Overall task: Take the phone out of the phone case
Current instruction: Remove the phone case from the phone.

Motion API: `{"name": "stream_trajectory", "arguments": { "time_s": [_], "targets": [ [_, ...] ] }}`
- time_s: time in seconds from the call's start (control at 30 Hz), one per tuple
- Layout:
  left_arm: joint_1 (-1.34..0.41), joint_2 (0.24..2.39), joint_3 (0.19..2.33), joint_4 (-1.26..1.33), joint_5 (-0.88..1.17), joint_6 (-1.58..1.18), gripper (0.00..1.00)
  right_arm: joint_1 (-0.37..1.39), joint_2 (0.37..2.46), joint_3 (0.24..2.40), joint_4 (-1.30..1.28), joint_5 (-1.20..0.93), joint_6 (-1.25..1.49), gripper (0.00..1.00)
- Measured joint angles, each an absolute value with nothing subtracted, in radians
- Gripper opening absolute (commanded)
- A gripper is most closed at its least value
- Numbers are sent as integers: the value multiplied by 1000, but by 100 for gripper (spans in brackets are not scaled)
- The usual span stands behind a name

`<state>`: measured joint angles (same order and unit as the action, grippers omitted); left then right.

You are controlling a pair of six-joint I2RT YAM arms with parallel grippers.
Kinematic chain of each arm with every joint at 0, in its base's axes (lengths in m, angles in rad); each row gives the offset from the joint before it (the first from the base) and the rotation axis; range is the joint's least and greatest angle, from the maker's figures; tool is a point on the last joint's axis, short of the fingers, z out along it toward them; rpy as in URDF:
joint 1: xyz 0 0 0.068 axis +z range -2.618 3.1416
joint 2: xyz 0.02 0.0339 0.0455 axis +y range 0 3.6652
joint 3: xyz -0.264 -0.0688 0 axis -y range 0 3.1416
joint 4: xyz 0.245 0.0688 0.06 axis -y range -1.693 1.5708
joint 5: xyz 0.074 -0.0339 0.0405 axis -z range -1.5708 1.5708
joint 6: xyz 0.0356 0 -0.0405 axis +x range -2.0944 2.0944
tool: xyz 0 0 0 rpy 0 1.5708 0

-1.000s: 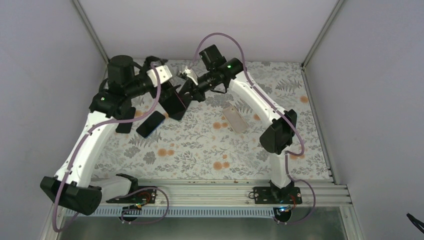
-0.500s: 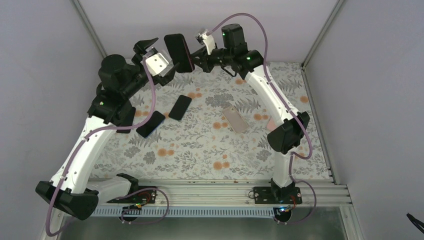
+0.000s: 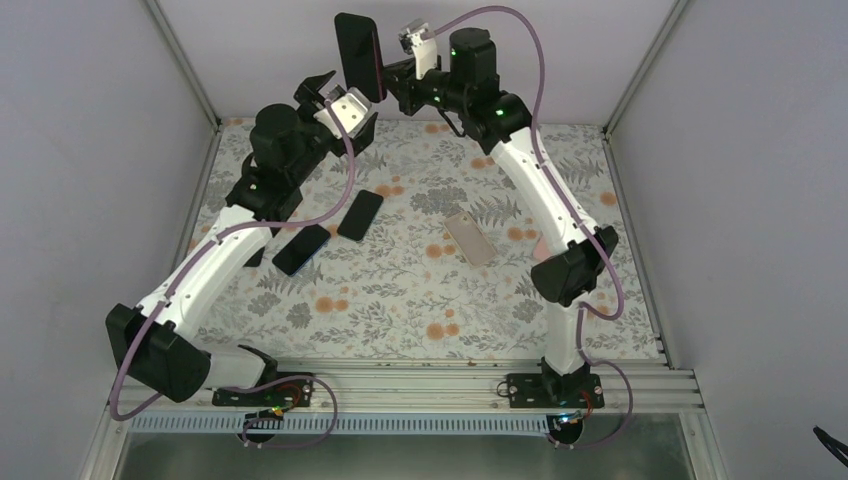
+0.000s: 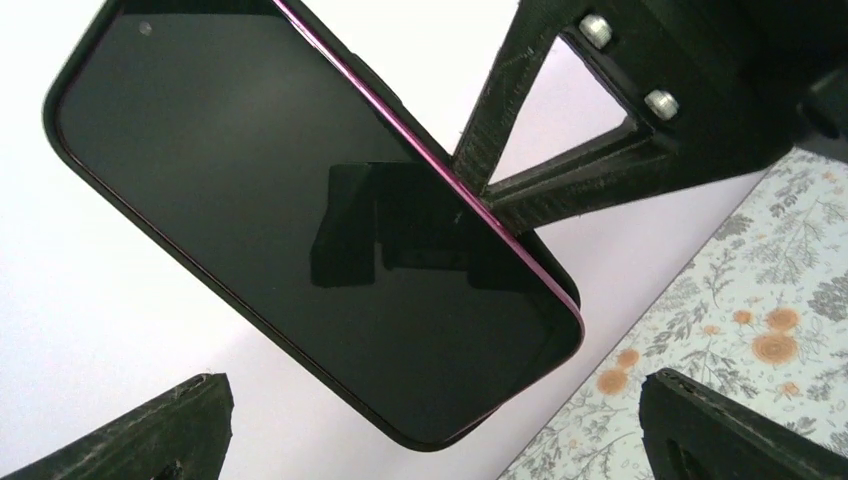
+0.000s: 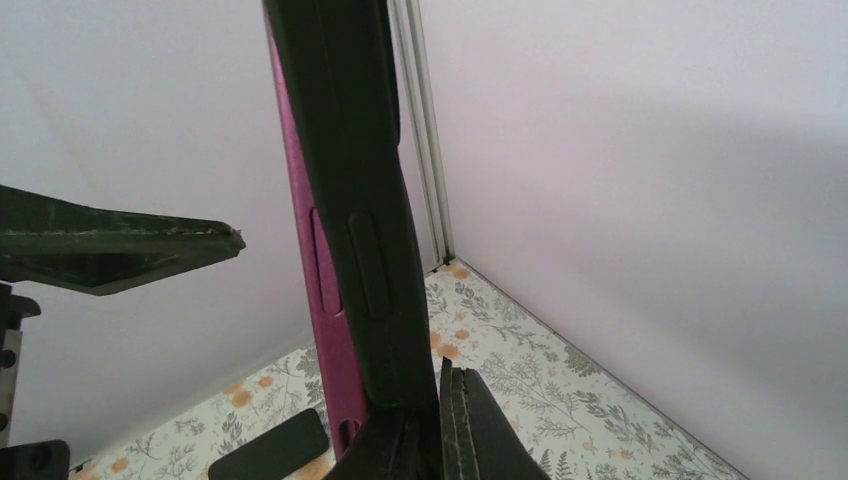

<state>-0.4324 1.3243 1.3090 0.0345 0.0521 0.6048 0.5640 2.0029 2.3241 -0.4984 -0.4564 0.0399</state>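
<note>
The phone in its black phone case (image 3: 357,54) is held upright, high above the back of the table. My right gripper (image 3: 392,84) is shut on its lower end. Edge-on in the right wrist view, the black case (image 5: 350,190) has a magenta strip (image 5: 318,300) along one long side, clamped in the right gripper (image 5: 438,425). In the left wrist view the dark screen (image 4: 300,220) faces the camera. My left gripper (image 4: 435,385) stands open just in front of it without touching. From above, the left gripper (image 3: 338,104) sits below and left of the phone.
Two black phones (image 3: 360,214) (image 3: 301,248) lie on the floral table mat (image 3: 420,290) under the left arm. A pale clear case (image 3: 470,237) lies near the middle. The white back wall is close behind the raised phone.
The right arm has lifted the cased phone from well above the mat to high by the back wall. The left gripper has stayed wide open and followed upward.
</note>
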Motion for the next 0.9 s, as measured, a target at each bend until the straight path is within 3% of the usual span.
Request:
{"name": "stream_trajectory", "arguments": {
  "time_s": [0.23, 0.4, 0.9],
  "targets": [
    [-442, 1337, 1304, 107, 28, 588, 100, 576, 2022, 2335, -495, -440, 52, 3],
    [-455, 1377, 1308, 123, 26, 587, 92, 582, 2028, 2335, -495, -435, 57, 3],
    [-468, 1407, 1284, 189, -81, 593, 91, 582, 2029, 2339, -494, -437, 65, 3]
  ]
}}
